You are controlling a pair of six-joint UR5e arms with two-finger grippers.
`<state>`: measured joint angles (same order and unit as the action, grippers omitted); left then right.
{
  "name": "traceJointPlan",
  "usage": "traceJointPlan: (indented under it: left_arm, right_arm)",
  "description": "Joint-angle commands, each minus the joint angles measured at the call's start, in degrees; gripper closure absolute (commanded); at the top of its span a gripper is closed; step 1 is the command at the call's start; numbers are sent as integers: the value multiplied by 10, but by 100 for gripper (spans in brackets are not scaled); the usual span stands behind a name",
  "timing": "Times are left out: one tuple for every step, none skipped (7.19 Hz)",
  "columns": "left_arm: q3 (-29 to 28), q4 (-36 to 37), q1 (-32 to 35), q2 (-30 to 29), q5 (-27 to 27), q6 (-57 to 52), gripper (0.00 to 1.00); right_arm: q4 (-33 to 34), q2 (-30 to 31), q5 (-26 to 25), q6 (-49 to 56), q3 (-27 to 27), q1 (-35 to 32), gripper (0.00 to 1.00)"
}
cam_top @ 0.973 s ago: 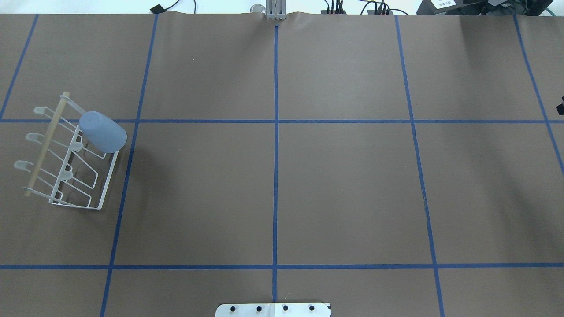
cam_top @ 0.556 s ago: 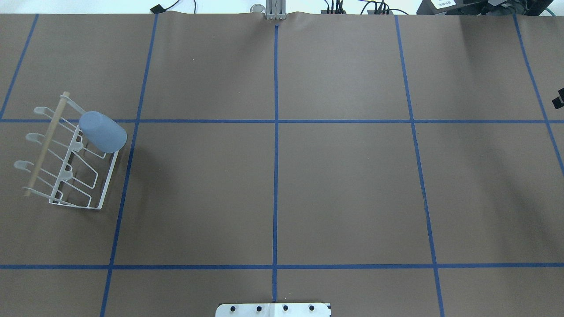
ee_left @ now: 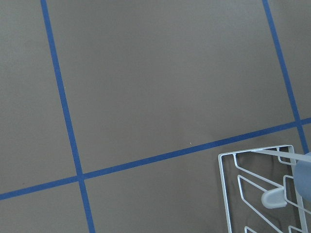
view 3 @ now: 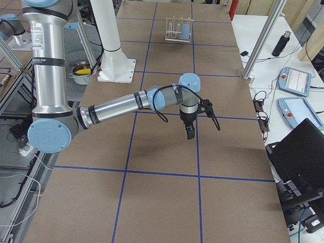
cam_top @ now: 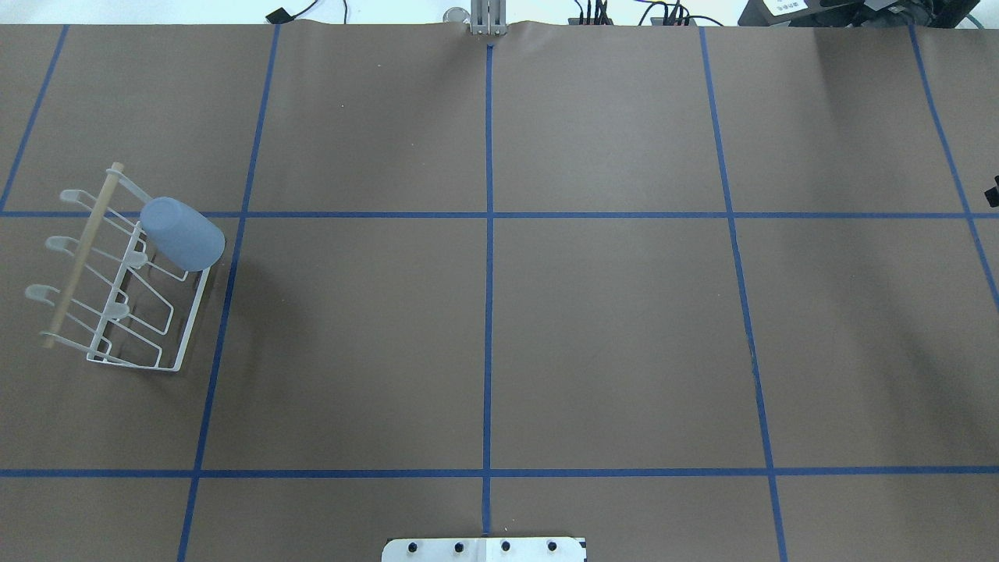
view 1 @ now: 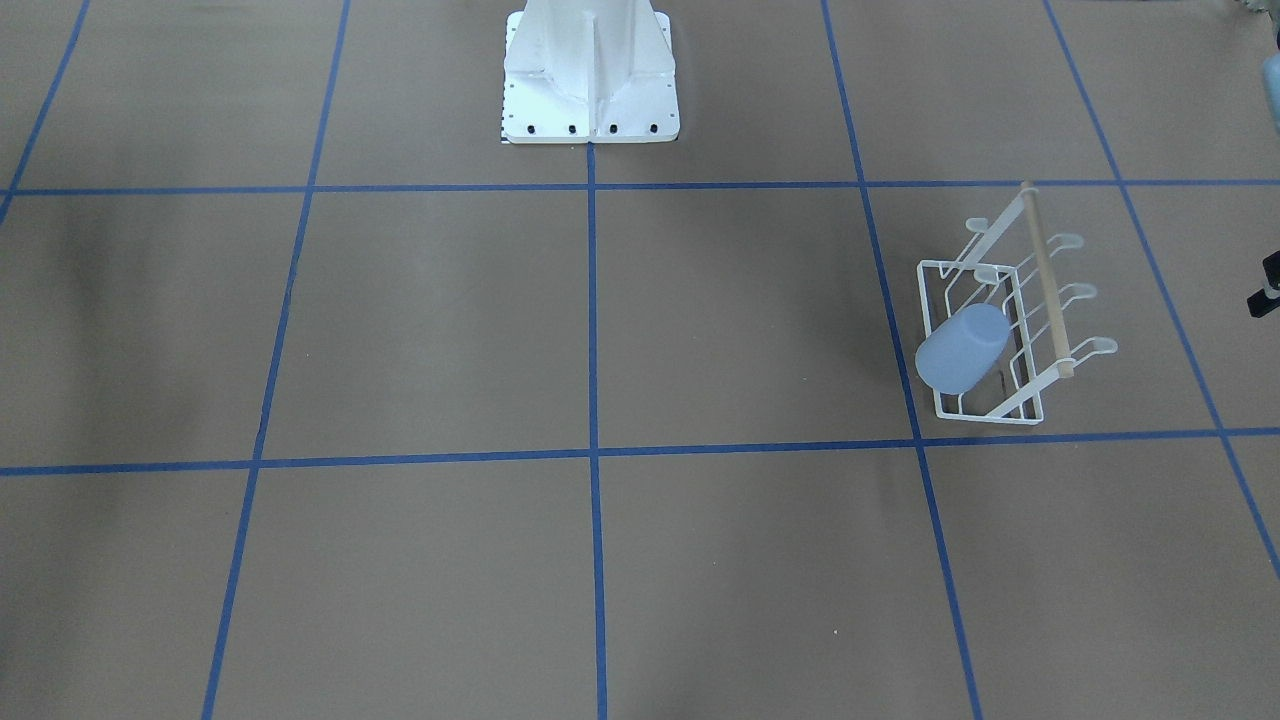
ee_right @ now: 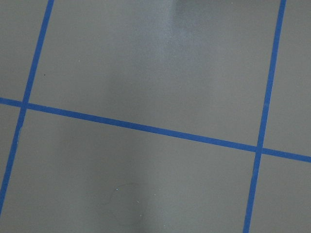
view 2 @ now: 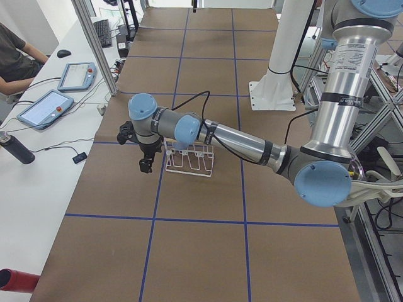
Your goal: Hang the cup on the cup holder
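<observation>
The pale blue cup (cam_top: 182,243) hangs mouth-down and tilted on a far peg of the white wire cup holder (cam_top: 173,364) at the table's left. It also shows in the front view (view 1: 962,348) on the holder (view 1: 927,268). The left wrist view catches the holder's corner (ee_left: 221,160) and the cup's edge (ee_left: 306,179). My left gripper (view 2: 146,165) hangs beside the holder, apart from it. My right gripper (view 3: 190,131) hangs over bare table at the right. I cannot tell if either is open or shut. Only dark slivers show at the frame edges.
The white robot pedestal (view 1: 590,75) stands at the near middle edge. Side tables hold tablets (view 2: 47,107), a dark bottle (view 2: 16,148) and a laptop (view 3: 304,162). A person (view 2: 16,60) sits at the left end.
The dark sliver of the right gripper at the overhead view's right edge shifted slightly up, then back down. The cup and the holder have not moved.
</observation>
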<state>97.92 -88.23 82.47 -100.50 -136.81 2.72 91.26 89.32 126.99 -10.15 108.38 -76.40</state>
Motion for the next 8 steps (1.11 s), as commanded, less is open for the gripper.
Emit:
traceJointPlan:
  left_arm:
    - [5, 0, 2, 1, 1, 0, 2]
    - [8, 2, 1, 0, 1, 1, 2]
    - [2, 1, 1, 0, 1, -1, 2]
    - [8, 1, 1, 0, 1, 0, 2]
    - [9, 1, 0, 0, 1, 0, 2]
    - [5, 1, 0, 0, 1, -2, 2]
    - [4, 0, 1, 1, 1, -2, 2]
    - [8, 0, 1, 0, 1, 0, 2]
  right_arm:
    - [1, -11, -10, 0, -1, 11, 0]
    - [1, -13, -7, -1, 0, 11, 0]
    - [-1, -7, -3, -2, 2, 9, 0]
    - [4, -12, 7, -2, -3, 7, 0]
    - [4, -12, 9, -3, -4, 7, 0]
    - [1, -12, 7, -3, -8, 8, 0]
    - [0, -13, 9, -3, -9, 8, 0]
    - [0, -14, 9, -3, -8, 8, 0]
